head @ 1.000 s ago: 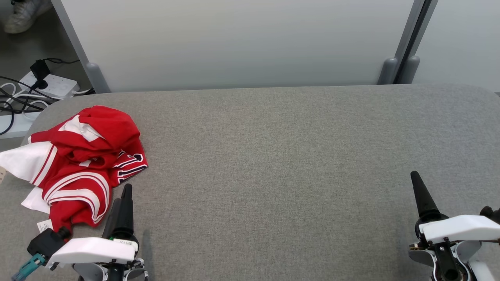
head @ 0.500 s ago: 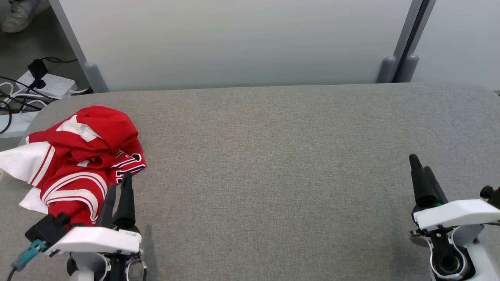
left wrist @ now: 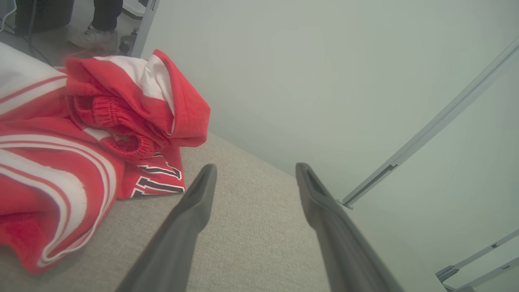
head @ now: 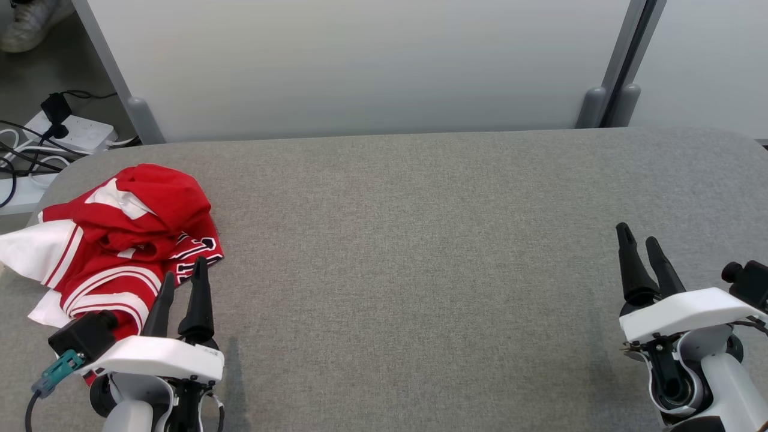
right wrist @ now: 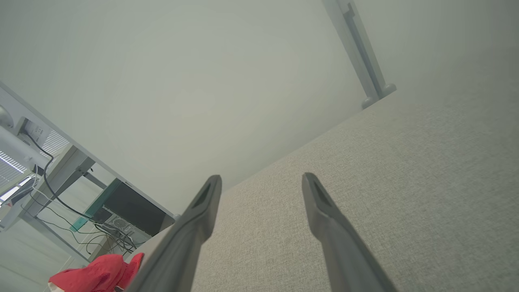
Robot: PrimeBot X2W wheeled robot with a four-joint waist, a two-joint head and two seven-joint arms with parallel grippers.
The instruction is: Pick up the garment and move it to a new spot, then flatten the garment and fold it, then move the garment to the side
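Observation:
The garment [head: 114, 252] is a crumpled red piece with white stripes and dark lettering, heaped at the left end of the grey table [head: 420, 240]. In the left wrist view the garment [left wrist: 81, 134] lies to the left of my fingers. My left gripper [head: 183, 277] is open, its tips at the heap's near right edge, holding nothing. My right gripper [head: 637, 240] stands open over bare table at the far right, empty. In the right wrist view a red corner of the garment [right wrist: 97, 275] shows at the bottom left.
A pale partition wall [head: 360, 60] runs along the table's back edge. A power strip with cables [head: 54, 135] lies on the floor beyond the table's left end, and a person's shoe [head: 30, 24] shows at the top left.
Both grippers have moved forward up the head view. The left one's tips have come up to the garment's near right edge. The right gripper has turned so both fingers show apart.

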